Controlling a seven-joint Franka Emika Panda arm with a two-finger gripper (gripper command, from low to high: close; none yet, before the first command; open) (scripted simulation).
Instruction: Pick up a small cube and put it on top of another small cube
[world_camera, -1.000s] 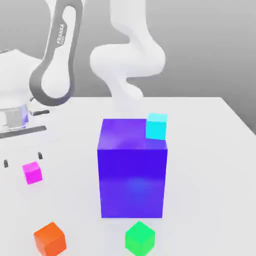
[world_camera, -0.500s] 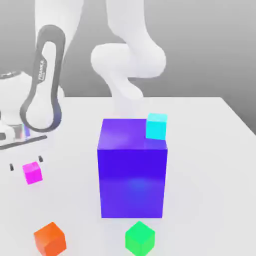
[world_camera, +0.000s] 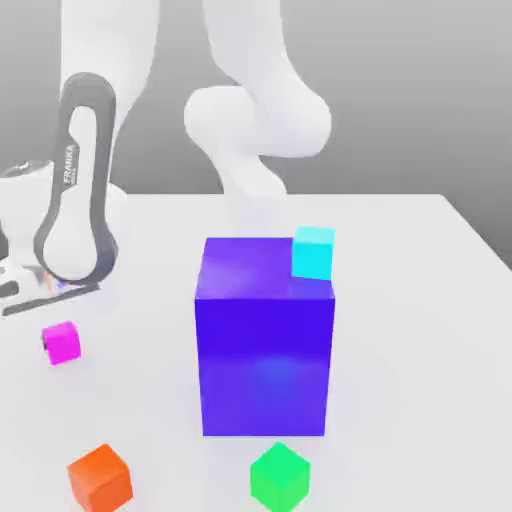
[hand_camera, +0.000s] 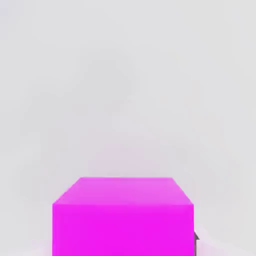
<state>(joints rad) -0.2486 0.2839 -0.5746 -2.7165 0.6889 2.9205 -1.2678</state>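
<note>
Here, at the exterior view's left, the small magenta cube (world_camera: 62, 343) is seen resting flat on the white surface (world_camera: 420, 300), one face turned toward the camera; as a cube, no long axis is shown. The pincer (world_camera: 48, 345) is closed on the small magenta cube from directly above, a dark fingertip (hand_camera: 196, 239) touching its side in the hand view. Further right, a big blue-violet block (world_camera: 265, 340) carries a cyan cube (world_camera: 313, 252). Nearer the camera, an orange cube (world_camera: 100, 476) and a green cube (world_camera: 279, 477) are set apart.

Only one marking — "FRANKA", white vertical lettering on the white-and-dark-grey robot arm link (world_camera: 72, 160); smaller line beneath it unreadable.
</note>
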